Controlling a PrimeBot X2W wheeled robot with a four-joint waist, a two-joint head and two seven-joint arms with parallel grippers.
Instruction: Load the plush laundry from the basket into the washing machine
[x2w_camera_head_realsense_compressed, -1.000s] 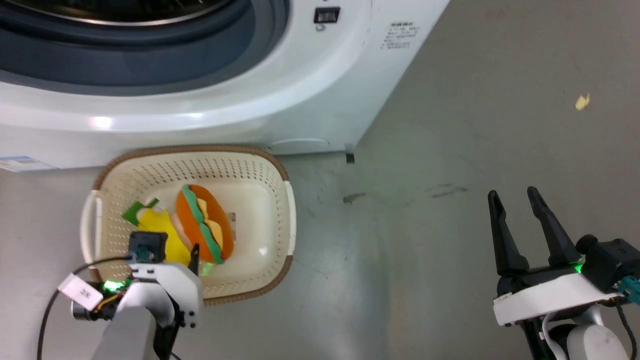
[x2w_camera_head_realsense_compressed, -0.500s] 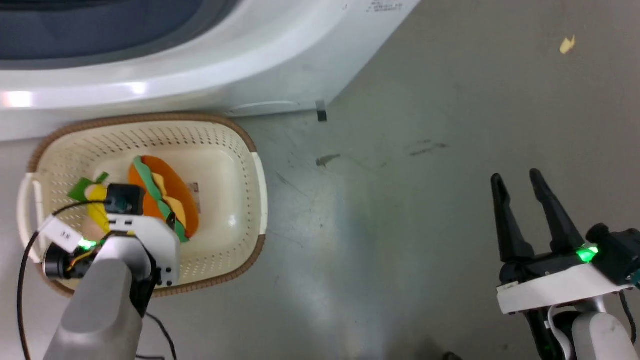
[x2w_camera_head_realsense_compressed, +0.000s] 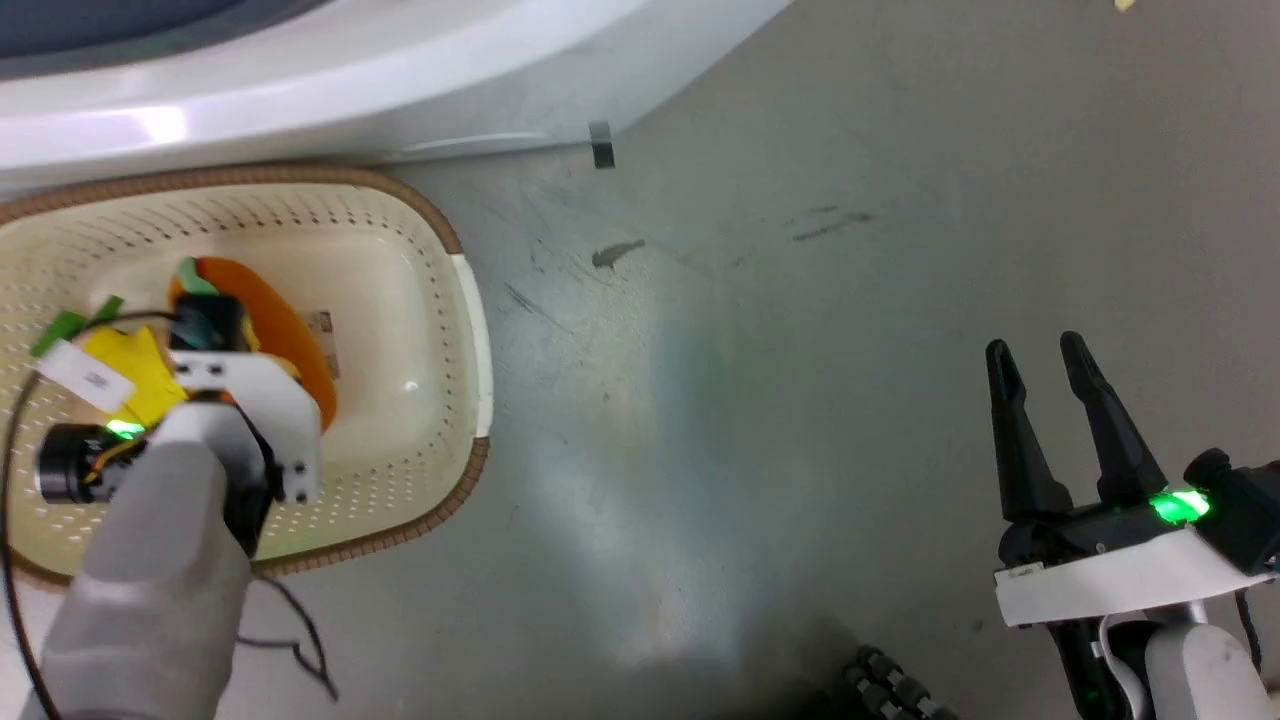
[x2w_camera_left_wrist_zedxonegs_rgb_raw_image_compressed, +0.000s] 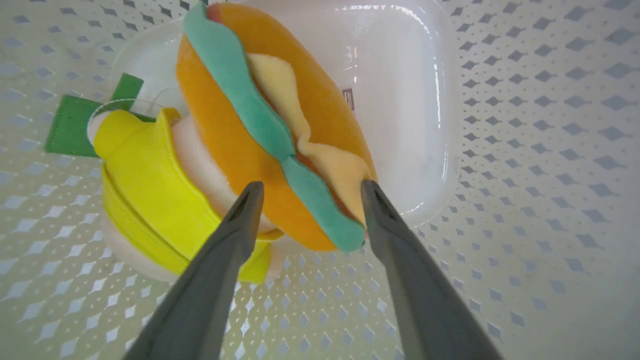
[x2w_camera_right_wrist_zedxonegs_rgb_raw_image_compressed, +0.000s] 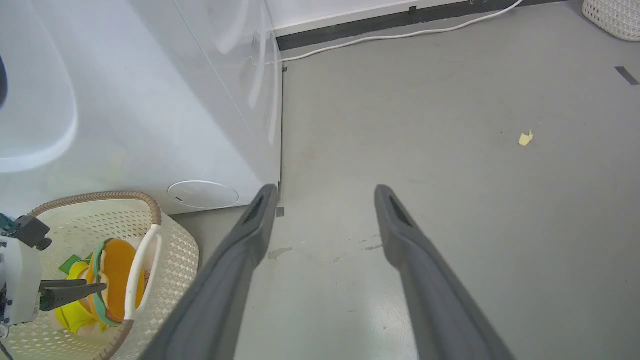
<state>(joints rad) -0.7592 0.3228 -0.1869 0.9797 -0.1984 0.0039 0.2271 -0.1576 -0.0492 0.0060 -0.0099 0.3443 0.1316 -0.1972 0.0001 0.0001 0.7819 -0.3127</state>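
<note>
Straddling the lower end of the plush laundry, your left gripper has its two fingers spread apart, one tip over the pale and yellow body and the other just beside the bun's yellow flap. From the left wrist view I cannot tell whether either finger touches the fabric. The toy lies on the floor of the basket, orange bun leaning against the yellow body, green bits poking out on the far side. I judge you are at the grasp of the first step: nothing is lifted yet. The next move calls for a little more descent so the fingers bracket the thick middle of the bun, then a firm close; soft plush will squash, so take a deep bite, not the thin green edge, which could slip out. Your right gripper hangs over the bare floor, fingers apart and holding nothing, well apart from the basket. The washing machine stands just behind the basket, yet its opening is cut off at the top of the head view, so you cannot judge the lift path from here. In that view your own wrist covers most of the toy and both fingertips. A sticker on the basket floor is half hidden behind the bun and unreadable, and a dark ridged shape at the bottom edge is too cropped to name.
</note>
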